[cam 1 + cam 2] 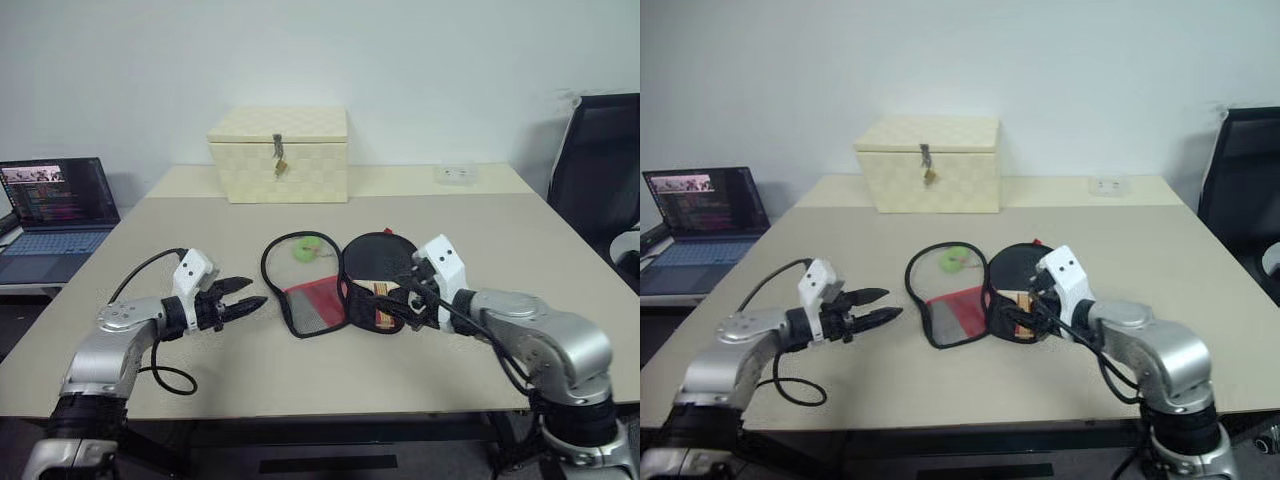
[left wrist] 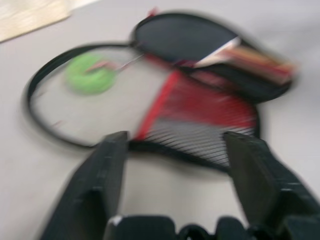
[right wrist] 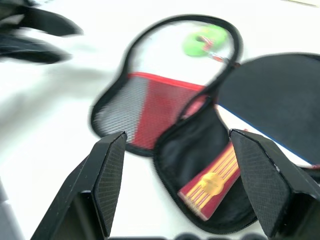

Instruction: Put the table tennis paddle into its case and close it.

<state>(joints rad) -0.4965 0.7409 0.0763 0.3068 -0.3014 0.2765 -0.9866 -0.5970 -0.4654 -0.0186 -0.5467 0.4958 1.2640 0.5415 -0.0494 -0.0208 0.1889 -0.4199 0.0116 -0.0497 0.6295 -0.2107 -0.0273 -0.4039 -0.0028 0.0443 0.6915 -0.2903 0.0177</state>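
While the table tennis paddle [image 3: 260, 115] is lying inside its case [image 1: 345, 285] at mid-table, with the flap lying unzipped and spread to the left, you are seeing both grippers empty with fingers apart: the left gripper [image 1: 245, 298] hovering beside the flap, the right gripper [image 3: 175, 185] poised over the handle end. Behind, a small green ring [image 1: 305, 250] is sitting within the flap's loop, with a cream woven box [image 1: 280, 155] standing at the far edge, a laptop [image 1: 55, 215] sitting off-table left, and a black chair [image 1: 600, 170] standing right.

we see a black case [image 1: 345, 285] with a red and grey mesh flap, a black paddle [image 3: 272, 100] with a red, gold-striped handle, a green ring [image 1: 304, 250], a cream woven box [image 1: 279, 154], a beige table [image 1: 520, 240].
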